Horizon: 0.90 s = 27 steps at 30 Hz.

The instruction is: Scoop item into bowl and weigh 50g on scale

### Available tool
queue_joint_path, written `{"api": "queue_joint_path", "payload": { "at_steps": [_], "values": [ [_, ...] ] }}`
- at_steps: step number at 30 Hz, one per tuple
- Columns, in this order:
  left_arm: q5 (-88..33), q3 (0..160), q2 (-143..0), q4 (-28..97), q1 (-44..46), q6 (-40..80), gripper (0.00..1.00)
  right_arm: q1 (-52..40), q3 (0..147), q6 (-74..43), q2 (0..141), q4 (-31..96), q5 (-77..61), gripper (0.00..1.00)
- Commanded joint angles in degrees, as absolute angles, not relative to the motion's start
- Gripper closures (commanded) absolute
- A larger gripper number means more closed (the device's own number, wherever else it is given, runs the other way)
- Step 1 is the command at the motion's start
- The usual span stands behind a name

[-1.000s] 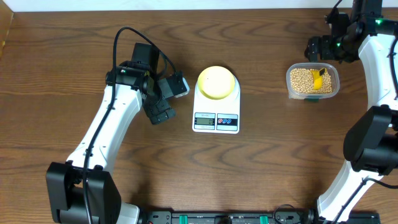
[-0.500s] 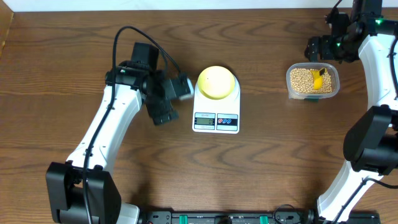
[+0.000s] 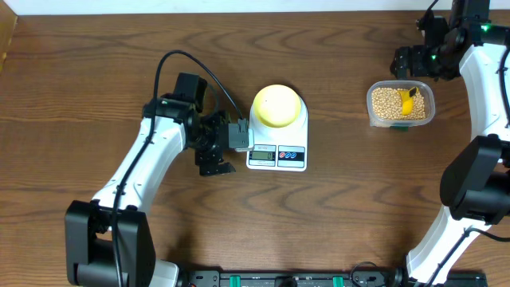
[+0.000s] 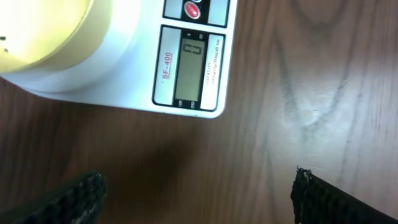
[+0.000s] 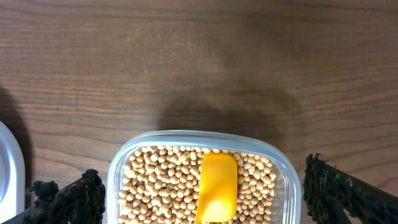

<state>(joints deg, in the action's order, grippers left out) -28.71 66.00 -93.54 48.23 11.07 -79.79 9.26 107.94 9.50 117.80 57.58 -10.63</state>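
Seen from overhead, a white rectangular digital kitchen scale [image 3: 277,143] sits at the middle of the brown wooden tabletop [image 3: 343,215]. Its long axis runs top to bottom, with the grey display and coloured buttons on the edge nearest the bottom of the frame. A small round pale yellow-green bowl [image 3: 277,106] stands on the scale's upper part and looks empty.

At upper right is a clear rounded-square plastic tub [image 3: 401,104], well apart from the scale, holding a heap of small tan beans [image 3: 386,101]. A short yellow scoop [image 3: 408,102] lies on the beans. In the right wrist view its long axis runs up and down the frame. Which end is the handle cannot be told.

The left end effector [image 4: 199,196] is wide open and holds nothing, just beside the scale's display corner. The display seems to read a single zero. The right end effector [image 5: 199,193] is also wide open and empty, hanging over the tub's upper edge.

Scooping has apparently not begun; this looks like setup. The next move likely calls for the right end effector to descend and close across the scoop's width.
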Motion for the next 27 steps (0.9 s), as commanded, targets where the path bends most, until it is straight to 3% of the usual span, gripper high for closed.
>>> {"api": "queue_joint_path", "payload": {
  "at_steps": [1, 27],
  "values": [
    [-29.8, 64.2, -96.2, 45.4, 11.0, -81.9, 0.03, 9.3, 108.5, 9.3, 117.9, 57.6, -10.7, 0.01],
    [-30.9, 64.2, -108.5, 39.0, 10.9, -82.5, 0.02, 9.3, 108.5, 9.3, 117.9, 57.6, -10.7, 0.01]
  ]
}}
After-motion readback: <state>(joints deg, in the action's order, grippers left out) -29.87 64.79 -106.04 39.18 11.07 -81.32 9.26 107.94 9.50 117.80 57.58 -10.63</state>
